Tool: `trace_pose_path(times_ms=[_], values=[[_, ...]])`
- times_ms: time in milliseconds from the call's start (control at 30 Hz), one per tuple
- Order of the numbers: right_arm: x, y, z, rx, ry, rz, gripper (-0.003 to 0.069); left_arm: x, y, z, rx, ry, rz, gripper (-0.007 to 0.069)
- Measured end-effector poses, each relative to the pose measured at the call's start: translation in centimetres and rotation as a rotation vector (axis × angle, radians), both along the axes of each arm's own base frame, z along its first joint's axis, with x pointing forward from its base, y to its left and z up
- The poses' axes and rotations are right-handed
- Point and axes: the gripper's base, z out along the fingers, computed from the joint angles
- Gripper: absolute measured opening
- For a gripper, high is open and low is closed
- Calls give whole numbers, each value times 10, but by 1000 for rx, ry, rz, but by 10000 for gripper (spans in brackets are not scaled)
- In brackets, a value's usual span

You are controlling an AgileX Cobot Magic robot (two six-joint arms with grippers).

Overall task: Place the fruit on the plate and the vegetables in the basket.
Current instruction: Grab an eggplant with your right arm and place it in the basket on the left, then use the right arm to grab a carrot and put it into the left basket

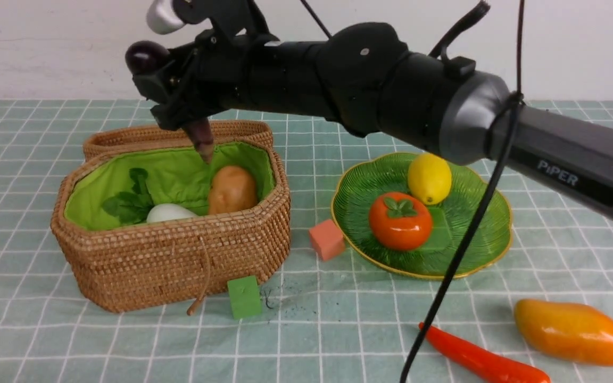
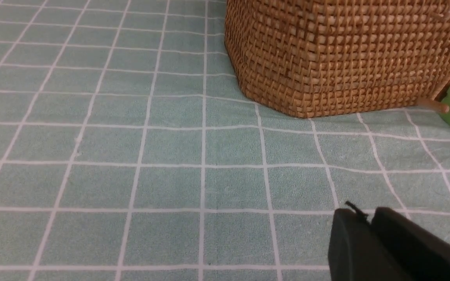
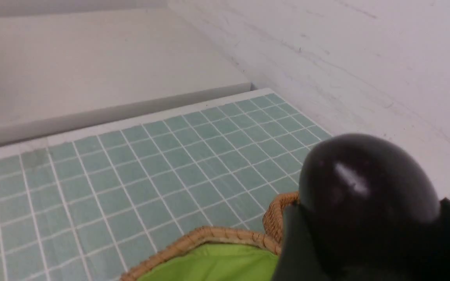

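Carrot [image 1: 482,361] and mango [image 1: 572,332] lie nearest on the desk [image 1: 19,346], while the right hand [image 1: 176,98] pinches the eggplant [image 1: 144,56], stem down, over the open basket [image 1: 179,266]. Beside the basket's wall, the left hand [image 2: 365,218] hangs empty and pressed together. Seen from the right wrist, the eggplant's glossy dome looks slick, hard and light; mid-body seems the surest hold.
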Motion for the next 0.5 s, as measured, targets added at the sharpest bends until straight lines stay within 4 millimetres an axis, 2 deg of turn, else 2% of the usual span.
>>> trace_pose_path(times_ms=[67,167,233,300,333,400,467,500], values=[[-1,-1,4,17,7,-6,472,0,0,0,0,0,0,71],[-8,-4,17,21,4,29,632,0,0,0,0,0,0,75],[-17,-10,31,-6,-5,87,669,0,0,0,0,0,0,76],[-26,-18,43,-29,-5,131,673,0,0,0,0,0,0,78],[-35,-30,58,-56,7,167,667,0,0,0,0,0,0,80],[-49,-47,74,-110,50,214,639,0,0,0,0,0,0,82],[-60,-67,85,-194,93,231,598,0,0,0,0,0,0,83],[-62,-69,86,-205,98,231,592,0,0,0,0,0,0,83]])
